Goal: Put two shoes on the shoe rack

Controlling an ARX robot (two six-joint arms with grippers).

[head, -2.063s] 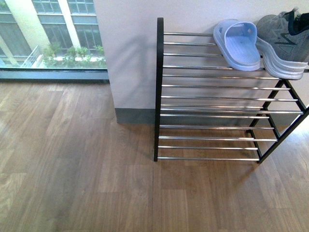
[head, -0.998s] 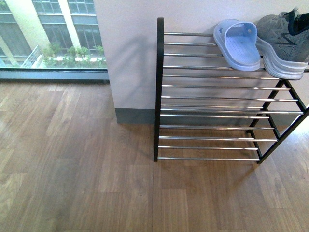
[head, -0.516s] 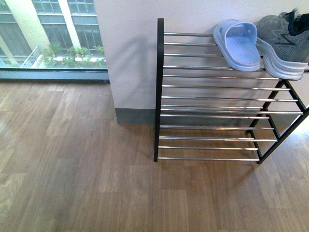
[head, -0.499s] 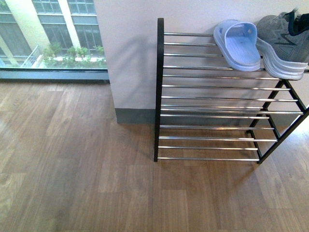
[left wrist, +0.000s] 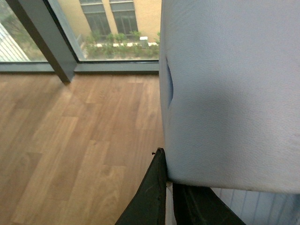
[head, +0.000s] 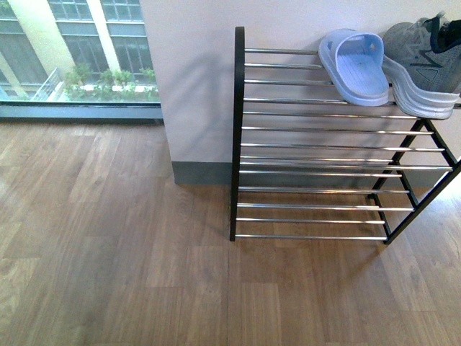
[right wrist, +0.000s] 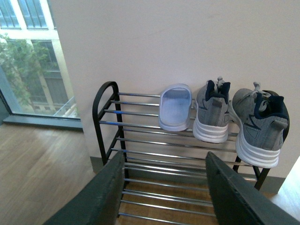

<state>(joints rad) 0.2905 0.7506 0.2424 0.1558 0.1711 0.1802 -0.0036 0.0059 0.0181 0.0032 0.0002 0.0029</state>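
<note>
The left claw (left wrist: 171,199) has its fingers closed on a blue slide (left wrist: 229,93), which hangs just over them. The right claw (right wrist: 164,187) is wide open and empty. Beyond it stands the rack (right wrist: 105,101); its top tier carries another slide (right wrist: 176,107) and two sneakers (right wrist: 212,112).

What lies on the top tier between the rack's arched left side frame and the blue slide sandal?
Nothing: in the right wrist view, only bare chrome rods of the shoe rack run from the side frame to the blue slide sandal.
</note>
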